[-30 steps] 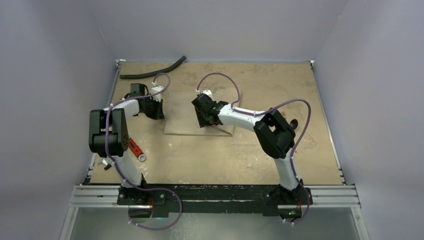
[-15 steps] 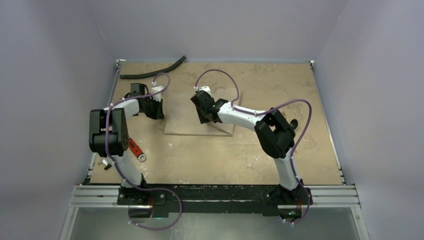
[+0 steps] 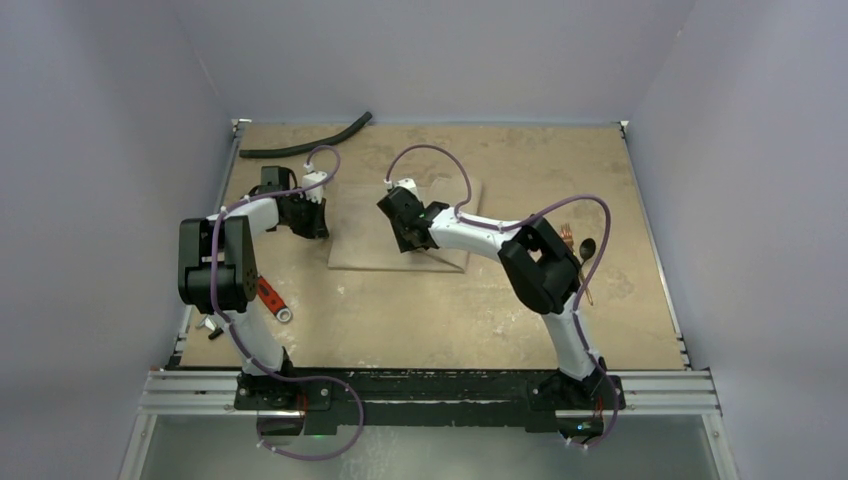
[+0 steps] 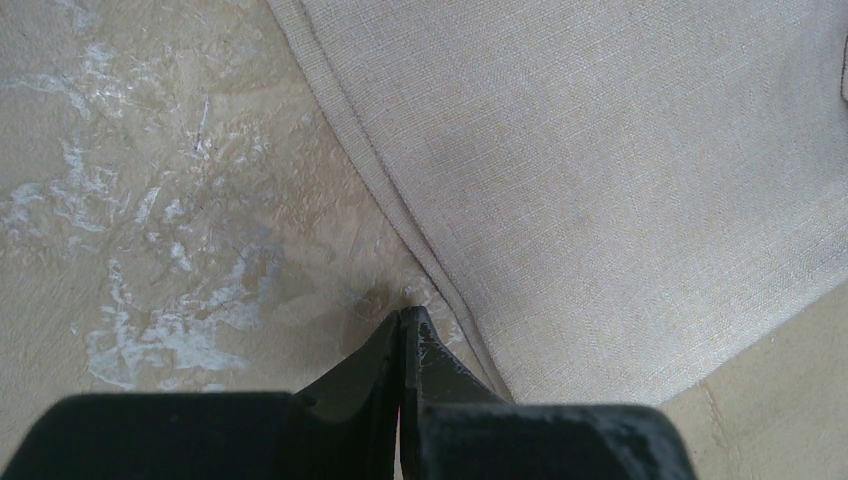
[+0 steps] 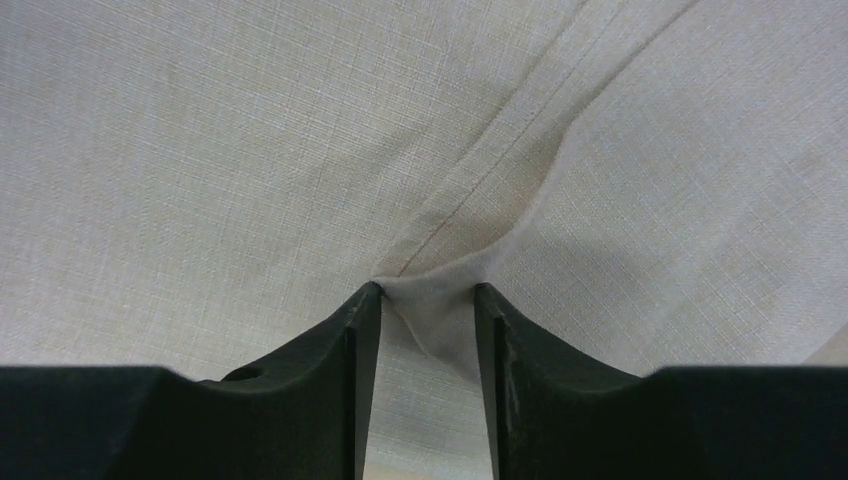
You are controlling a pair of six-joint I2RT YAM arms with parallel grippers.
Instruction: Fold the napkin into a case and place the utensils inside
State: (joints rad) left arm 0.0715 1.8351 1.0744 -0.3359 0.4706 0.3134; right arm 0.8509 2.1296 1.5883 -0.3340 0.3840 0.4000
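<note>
The beige napkin (image 3: pixel 358 246) lies flat in the middle of the table, and it fills the right wrist view (image 5: pixel 200 150). My right gripper (image 3: pixel 410 240) presses down on it, open, with a small raised pucker of cloth between its fingertips (image 5: pixel 428 292) beside a stitched hem. At the napkin's left edge (image 4: pixel 620 180) my left gripper (image 3: pixel 312 224) is shut, its tips (image 4: pixel 402 314) resting on the table against the hem with nothing in them. The utensils lie to the right, past the right arm's elbow: a copper fork (image 3: pixel 567 236) and a dark-bowled spoon (image 3: pixel 587 246).
A long black curved hose (image 3: pixel 305 146) lies at the table's back left. A red tool (image 3: pixel 269 294) and small bits (image 3: pixel 210 325) sit by the left arm near the left edge. Grey walls close in three sides.
The right arm has drawn its wrist a little to the left over the napkin and swung its elbow, uncovering the fork and spoon. The left arm has not moved.
</note>
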